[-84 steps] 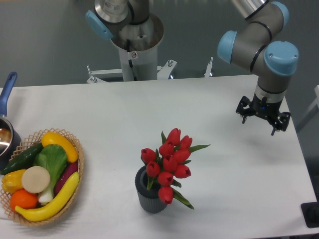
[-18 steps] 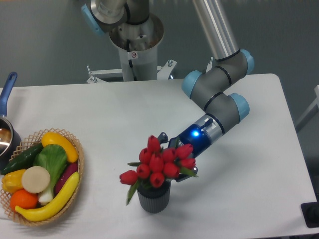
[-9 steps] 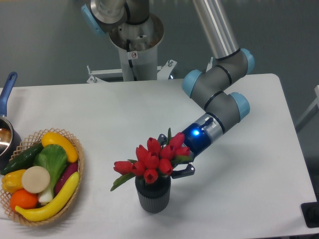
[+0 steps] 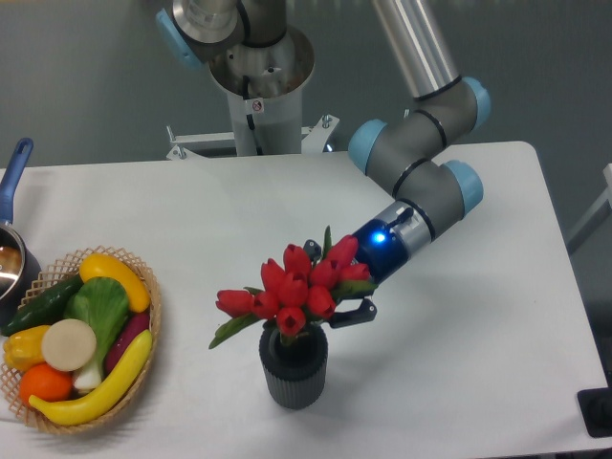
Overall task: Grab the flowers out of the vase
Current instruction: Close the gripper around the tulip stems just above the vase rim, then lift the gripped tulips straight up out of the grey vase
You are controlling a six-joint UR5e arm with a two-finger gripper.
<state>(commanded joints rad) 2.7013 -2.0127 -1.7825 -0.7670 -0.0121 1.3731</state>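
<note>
**Flowers gripped, stems not yet out of the vase**

At the left edge of the tabletop stands a woven basket with vegetables, which has no part in the task. In the middle, the flowers sit above the vase, and their stems seem to reach down into its mouth. To the right, the gripper comes in from the side, low and tilted. One of its fingers shows under the buds, the other is mostly hidden behind them. I judge the fingers are clenched around the bunch, near the leaves. The step in hand looks like the lift. The next move probably needs a straight upward pull, so the vase does not tip.
</note>
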